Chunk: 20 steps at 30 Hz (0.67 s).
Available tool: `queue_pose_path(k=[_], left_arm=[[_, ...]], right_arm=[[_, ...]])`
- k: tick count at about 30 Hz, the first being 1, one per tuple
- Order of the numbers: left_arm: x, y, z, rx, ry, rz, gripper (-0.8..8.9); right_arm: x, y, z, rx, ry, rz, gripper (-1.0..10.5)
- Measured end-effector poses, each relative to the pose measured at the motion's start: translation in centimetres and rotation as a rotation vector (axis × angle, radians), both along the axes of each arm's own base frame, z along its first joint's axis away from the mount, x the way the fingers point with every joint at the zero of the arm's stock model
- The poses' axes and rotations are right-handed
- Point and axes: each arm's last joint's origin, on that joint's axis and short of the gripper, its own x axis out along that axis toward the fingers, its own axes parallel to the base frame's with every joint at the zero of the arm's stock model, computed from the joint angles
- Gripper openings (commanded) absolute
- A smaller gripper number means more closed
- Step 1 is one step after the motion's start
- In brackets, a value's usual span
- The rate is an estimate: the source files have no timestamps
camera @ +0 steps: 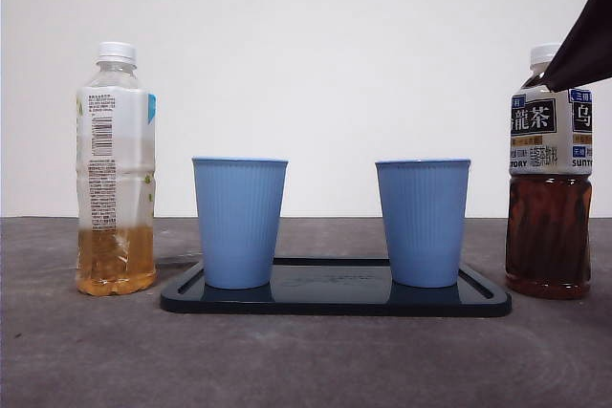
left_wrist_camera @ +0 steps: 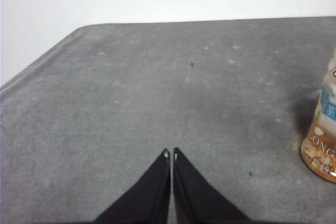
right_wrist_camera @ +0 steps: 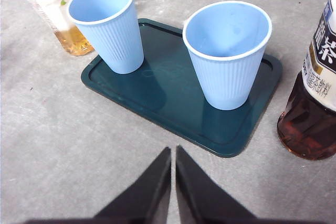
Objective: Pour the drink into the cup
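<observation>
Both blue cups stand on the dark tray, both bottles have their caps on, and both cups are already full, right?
Not quite. The cups are empty, as the right wrist view shows. They do stand on the tray, and both bottles are capped.

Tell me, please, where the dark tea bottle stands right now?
In the front view, the dark tea bottle stands upright on the table at the far right, just beside the tray, nearest the right-hand blue cup.

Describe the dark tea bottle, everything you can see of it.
The dark tea bottle stands upright on the grey table, beside the tray but off it. Clear plastic, white cap still on, a label with Chinese characters, dark brown tea up to the label. A dark arm part crosses its shoulder in front view; nothing grips it.
</observation>
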Motion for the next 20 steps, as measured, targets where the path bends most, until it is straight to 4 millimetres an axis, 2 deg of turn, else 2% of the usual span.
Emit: queue_pose_path(k=[20], left_arm=[[0.03,0.04,-0.02,-0.004,-0.005,0.005,0.07]], right_arm=[[-0.07,-0.29,0.25,0.002,-0.028,-0.032,0.1]])
